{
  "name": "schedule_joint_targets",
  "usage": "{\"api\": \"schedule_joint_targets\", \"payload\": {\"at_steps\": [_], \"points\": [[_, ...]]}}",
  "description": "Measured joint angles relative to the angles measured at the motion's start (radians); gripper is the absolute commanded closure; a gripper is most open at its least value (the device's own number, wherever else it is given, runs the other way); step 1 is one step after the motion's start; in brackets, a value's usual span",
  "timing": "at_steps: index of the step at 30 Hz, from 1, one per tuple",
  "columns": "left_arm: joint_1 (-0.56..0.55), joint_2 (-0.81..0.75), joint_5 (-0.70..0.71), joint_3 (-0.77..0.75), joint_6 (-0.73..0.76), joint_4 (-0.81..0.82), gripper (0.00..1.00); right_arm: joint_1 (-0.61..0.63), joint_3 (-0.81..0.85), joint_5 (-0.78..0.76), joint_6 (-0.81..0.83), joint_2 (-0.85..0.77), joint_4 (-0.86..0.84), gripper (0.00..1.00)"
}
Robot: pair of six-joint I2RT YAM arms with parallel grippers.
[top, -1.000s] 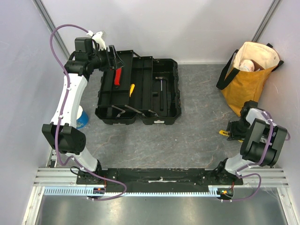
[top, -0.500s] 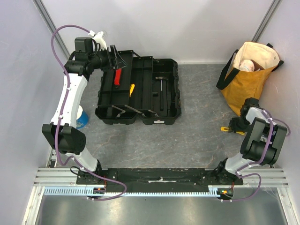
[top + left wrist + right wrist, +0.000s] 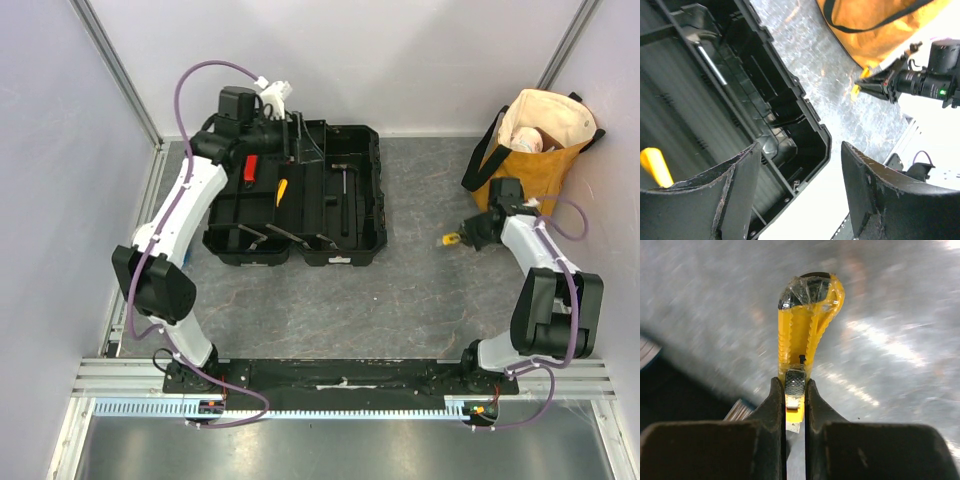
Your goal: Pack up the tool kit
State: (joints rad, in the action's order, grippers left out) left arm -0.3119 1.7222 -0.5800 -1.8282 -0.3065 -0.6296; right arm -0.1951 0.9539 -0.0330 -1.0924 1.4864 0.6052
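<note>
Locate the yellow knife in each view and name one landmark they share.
Top: knife right of centre, between toolbox and tote.
Left wrist: knife upper right, small, below the tote.
Right wrist: knife at centre, large.
Landmark: the right pincer, shut on the knife in every view.

Top overhead, whole scene; wrists close-up; toolbox [image 3: 296,196] shared top/left-wrist.
</note>
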Motion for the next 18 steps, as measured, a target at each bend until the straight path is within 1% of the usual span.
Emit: {"api": "schedule_joint_targets", "payload": {"at_steps": [3,7,12,15,18], "points": [[-0.039,0.028,-0.008,0.0,-0.009,0.003,0.3,0.109,0.061,0.036,0.033,-0.021,-0.045,1.0],[-0.061,0.041,-0.023,0.0,-0.011,0.004,0.3,0.212,0.134,0.093,0.08,-0.036,-0.103,1.0],[-0.088,0.04,-0.048,0.007,-0.011,0.027,0.3,0.339,0.262,0.165,0.155,-0.032,-0.185,1.0],[-0.149,0.041,-0.039,0.025,-0.011,0.058,0.3,0.417,0.325,0.237,0.188,-0.032,-0.274,1.0],[-0.21,0.043,-0.012,0.029,-0.011,0.071,0.3,0.464,0.354,0.291,0.207,-0.03,-0.337,1.0]]}}
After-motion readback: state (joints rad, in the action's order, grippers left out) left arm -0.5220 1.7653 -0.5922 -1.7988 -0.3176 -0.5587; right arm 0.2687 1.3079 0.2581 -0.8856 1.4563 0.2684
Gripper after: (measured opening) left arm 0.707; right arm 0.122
